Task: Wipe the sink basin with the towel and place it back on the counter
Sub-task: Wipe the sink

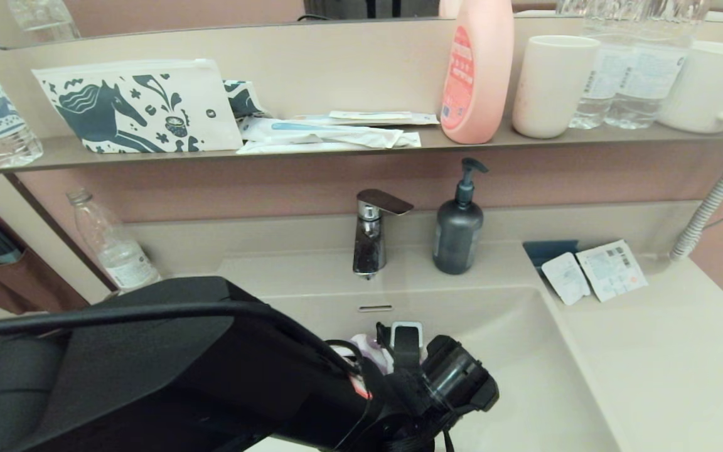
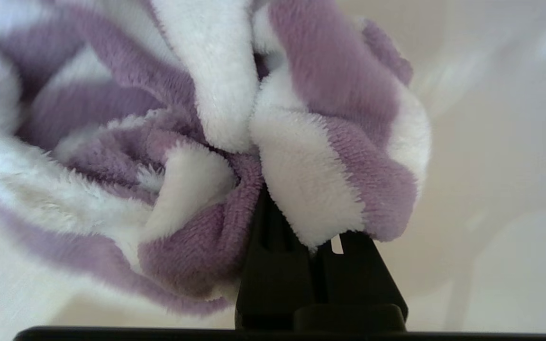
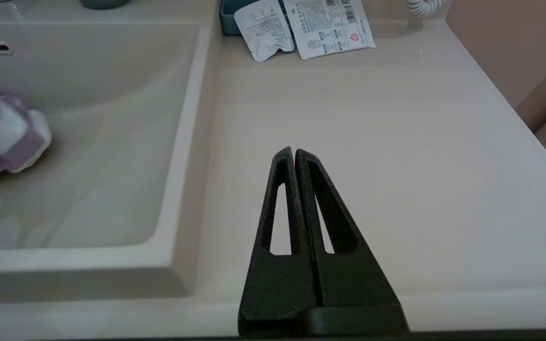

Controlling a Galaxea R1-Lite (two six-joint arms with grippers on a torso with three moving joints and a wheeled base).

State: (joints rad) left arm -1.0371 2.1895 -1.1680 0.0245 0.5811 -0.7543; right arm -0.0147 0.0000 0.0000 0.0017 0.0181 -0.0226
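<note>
Purple-and-white terry filled your left wrist view: the towel (image 2: 216, 142) was bunched up and pinched at the tips of the left gripper (image 2: 273, 208), whose fingers were closed on a fold of it. In your head view the left arm reached down into the sink basin (image 1: 524, 351), and only a scrap of the towel showed past the wrist, below the overflow slot (image 1: 375, 308). From the right wrist view the towel sat low inside the basin, near its floor, though you could not tell whether it was pressing on the surface.

Your right gripper (image 3: 295, 152) hovered over the bare counter (image 3: 396, 142) to the right of the basin, its two fingers pressed together with nothing between them.

Behind the basin stood the chrome faucet (image 1: 371, 232) and, just beside it, a dark pump bottle (image 1: 459, 229). Two white sachets (image 1: 594, 271) lay on the counter's back corner, overlapping a small blue tray (image 1: 548, 249). On the shelf (image 1: 336, 150) above you had a horse-printed pouch (image 1: 139, 105), flat packets (image 1: 330, 133), a pink bottle (image 1: 477, 69), a white cup (image 1: 550, 85), water bottles (image 1: 625, 75) and a mug (image 1: 713, 85).
</note>
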